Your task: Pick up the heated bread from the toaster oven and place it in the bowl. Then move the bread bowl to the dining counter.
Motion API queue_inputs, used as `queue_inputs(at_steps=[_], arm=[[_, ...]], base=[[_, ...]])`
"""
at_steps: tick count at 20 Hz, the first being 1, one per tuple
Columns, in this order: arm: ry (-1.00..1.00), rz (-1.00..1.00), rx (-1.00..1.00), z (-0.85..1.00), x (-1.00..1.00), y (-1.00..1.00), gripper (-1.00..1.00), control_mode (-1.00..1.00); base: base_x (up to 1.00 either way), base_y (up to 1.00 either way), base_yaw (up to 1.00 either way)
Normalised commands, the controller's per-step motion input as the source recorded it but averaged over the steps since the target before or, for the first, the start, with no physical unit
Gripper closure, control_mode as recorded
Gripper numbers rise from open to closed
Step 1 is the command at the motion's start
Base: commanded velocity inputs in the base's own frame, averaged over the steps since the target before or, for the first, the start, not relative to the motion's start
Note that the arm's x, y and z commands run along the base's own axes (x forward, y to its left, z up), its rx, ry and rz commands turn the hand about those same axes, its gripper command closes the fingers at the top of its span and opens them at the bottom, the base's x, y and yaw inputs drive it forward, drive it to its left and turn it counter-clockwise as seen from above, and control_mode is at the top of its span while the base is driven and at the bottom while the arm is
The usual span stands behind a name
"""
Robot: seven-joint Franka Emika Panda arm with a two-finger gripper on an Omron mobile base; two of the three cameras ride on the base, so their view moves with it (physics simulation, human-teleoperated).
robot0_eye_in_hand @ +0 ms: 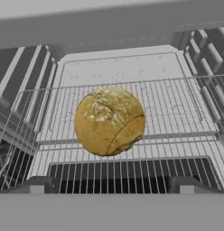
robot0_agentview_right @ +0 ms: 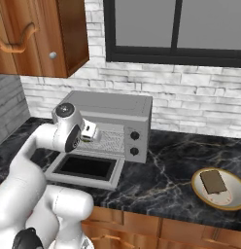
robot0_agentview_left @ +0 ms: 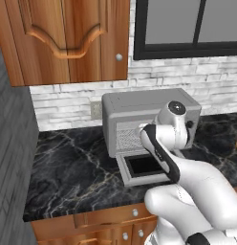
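Note:
The heated bread point(robot0_eye_in_hand: 109, 122), a round golden-brown lump, rests on the wire rack inside the toaster oven point(robot0_agentview_right: 117, 109), close ahead of the hand. My gripper point(robot0_eye_in_hand: 111, 187) is open, its two dark fingertips point(robot0_eye_in_hand: 37, 185) spread wide on either side below the bread and not touching it. In the right base view the hand point(robot0_agentview_right: 92, 132) reaches into the oven mouth over the dropped door point(robot0_agentview_right: 88, 168). The bowl point(robot0_agentview_right: 197, 187), cream with a gold rim, sits on the counter to the oven's right and holds a flat dark brown square piece point(robot0_agentview_right: 213, 181). The dining counter is out of view.
The grey toaster oven point(robot0_agentview_left: 139, 103) stands on a black marble counter point(robot0_agentview_left: 77, 167) against a white brick wall. Wooden cabinets point(robot0_agentview_left: 68, 38) hang above left, and a dark window point(robot0_agentview_right: 176, 29) is behind. The oven's side walls and rack rails point(robot0_eye_in_hand: 208, 58) hem in the hand.

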Motion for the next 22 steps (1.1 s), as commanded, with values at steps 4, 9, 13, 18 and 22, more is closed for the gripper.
queue_inputs(at_steps=[4, 9, 13, 18, 22], arm=[[0.00, -0.01, 0.00, -0.18, 0.42, 0.06, -1.00, -1.00], [0.00, -0.02, 0.00, -0.20, 0.31, 0.02, -1.00, -1.00], [0.00, -0.03, 0.00, -0.23, 0.25, 0.00, -1.00, -1.00], [-0.02, -0.04, 0.00, -0.16, 0.13, 0.00, -1.00, -1.00], [0.00, -0.01, 0.00, -0.01, 0.01, 0.00, 1.00, -1.00]], base=[[0.00, 0.00, 0.00], [0.00, 0.00, 0.00], [0.00, 0.00, 0.00], [0.00, 0.00, 0.00], [0.00, 0.00, 0.00]])
